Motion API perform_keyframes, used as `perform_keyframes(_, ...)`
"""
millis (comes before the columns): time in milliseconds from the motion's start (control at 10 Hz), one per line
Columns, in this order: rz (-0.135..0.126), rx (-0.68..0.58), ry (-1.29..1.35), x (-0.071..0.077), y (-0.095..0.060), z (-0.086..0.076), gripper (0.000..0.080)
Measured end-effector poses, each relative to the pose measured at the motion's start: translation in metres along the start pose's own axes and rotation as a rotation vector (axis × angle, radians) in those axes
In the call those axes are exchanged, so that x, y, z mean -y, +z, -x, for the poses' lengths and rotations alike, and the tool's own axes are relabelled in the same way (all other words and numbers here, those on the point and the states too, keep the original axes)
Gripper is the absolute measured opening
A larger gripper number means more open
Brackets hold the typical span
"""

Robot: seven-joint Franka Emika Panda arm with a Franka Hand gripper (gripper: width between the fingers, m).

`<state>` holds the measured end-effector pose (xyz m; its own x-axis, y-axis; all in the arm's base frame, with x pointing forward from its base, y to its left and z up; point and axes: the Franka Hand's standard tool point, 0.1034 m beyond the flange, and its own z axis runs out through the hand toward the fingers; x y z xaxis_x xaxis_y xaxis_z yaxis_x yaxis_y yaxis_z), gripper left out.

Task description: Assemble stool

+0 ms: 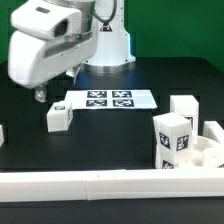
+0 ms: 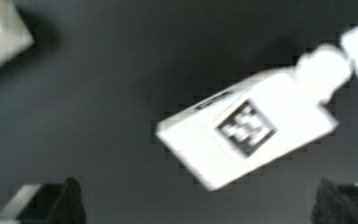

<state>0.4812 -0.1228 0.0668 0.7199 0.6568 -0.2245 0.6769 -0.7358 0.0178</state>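
White rail (image 1: 100, 186), tagged leg (image 1: 58, 117), jaws spread wide

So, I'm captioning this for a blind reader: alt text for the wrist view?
A white stool leg bearing a black-and-white square tag lies on the dark table, untouched. The end effector is open above it, holding nothing.

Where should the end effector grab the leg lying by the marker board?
Take the leg by its wide body, across its two long flat sides, probably straight down from above. It lies flat, tag face up, with a narrower stub at one end. It sits diagonal to the open end effector, so turn the wrist first.
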Motion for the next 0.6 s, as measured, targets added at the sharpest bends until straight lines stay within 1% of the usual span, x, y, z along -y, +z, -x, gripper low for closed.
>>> perform_keyframes(100, -0.013, 0.006, 0.076, 0.002, 0.005, 0.001, 0.0649)
perform_keyframes(400, -0.028, -0.007, 0.305, 0.005, 0.004, -0.004, 0.0649)
perform_keyframes(500, -0.046, -0.009, 0.408, 0.007, 0.003, -0.007, 0.0649)
perform_keyframes(600, -0.115, 0.028, 0.577, 0.003, -0.002, -0.010, 0.0649)
